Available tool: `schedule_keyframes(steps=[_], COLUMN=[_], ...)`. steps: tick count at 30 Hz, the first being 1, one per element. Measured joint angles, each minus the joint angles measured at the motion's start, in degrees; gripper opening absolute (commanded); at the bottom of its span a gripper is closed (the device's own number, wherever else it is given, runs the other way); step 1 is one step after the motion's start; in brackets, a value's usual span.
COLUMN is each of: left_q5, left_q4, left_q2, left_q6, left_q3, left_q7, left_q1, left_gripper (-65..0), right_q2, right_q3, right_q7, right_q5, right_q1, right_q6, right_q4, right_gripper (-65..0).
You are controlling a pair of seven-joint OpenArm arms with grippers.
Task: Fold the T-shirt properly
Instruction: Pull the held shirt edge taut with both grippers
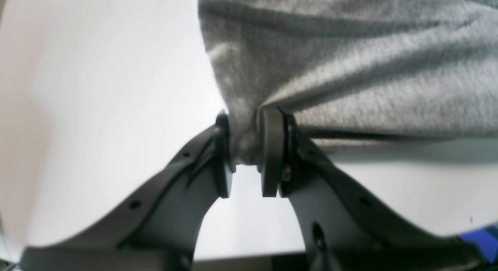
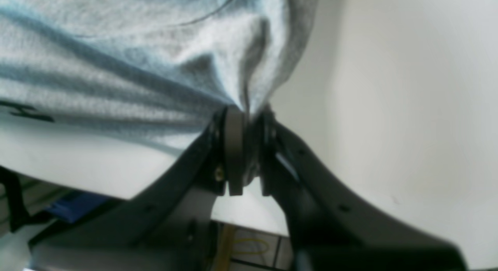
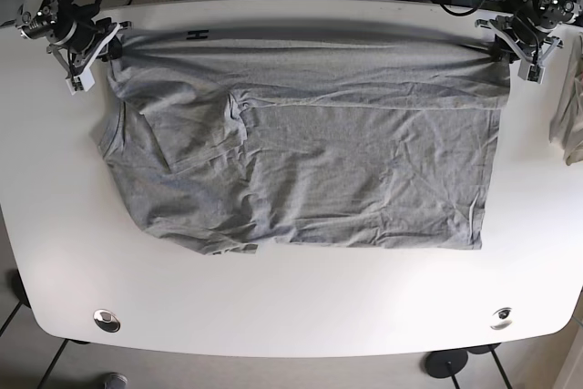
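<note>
I want both arms carrying the top edge toward the top of the frame together, level and taut, so the fold lands square; the grey T-shirt [image 3: 301,170] lies spread on the white table [image 3: 291,316]; my left claw [image 1: 245,154] pinches its upper-right corner, my right claw [image 2: 245,154] its upper-left corner.
</note>
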Motion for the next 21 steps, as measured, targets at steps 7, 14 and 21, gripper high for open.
schedule_keyframes(steps=[7, 14, 21], left_q5=[0.1, 2.6, 2.4], left_q4=[2.2, 2.9, 12.3], left_q2=[0.6, -0.5, -0.3], left_q6=[0.0, 0.1, 0.3], left_q3=[-0.2, -0.2, 0.8], left_q7=[0.2, 3.3, 3.4], left_q1=[3.3, -0.9, -7.3], left_gripper=[-48.2, -32.5, -32.5], right_q2=[-0.2, -0.2, 0.2], right_q3=[0.1, 0.3, -1.7], right_q7=[-0.5, -0.6, -0.7], right_q5=[-0.6, -1.5, -2.8], right_q1=[-4.7, -2.3, 12.7], right_q6=[-0.02, -0.04, -0.11], right_q4=[3.9, 11.3, 4.6], right_gripper=[-37.9, -14.9, -14.9])
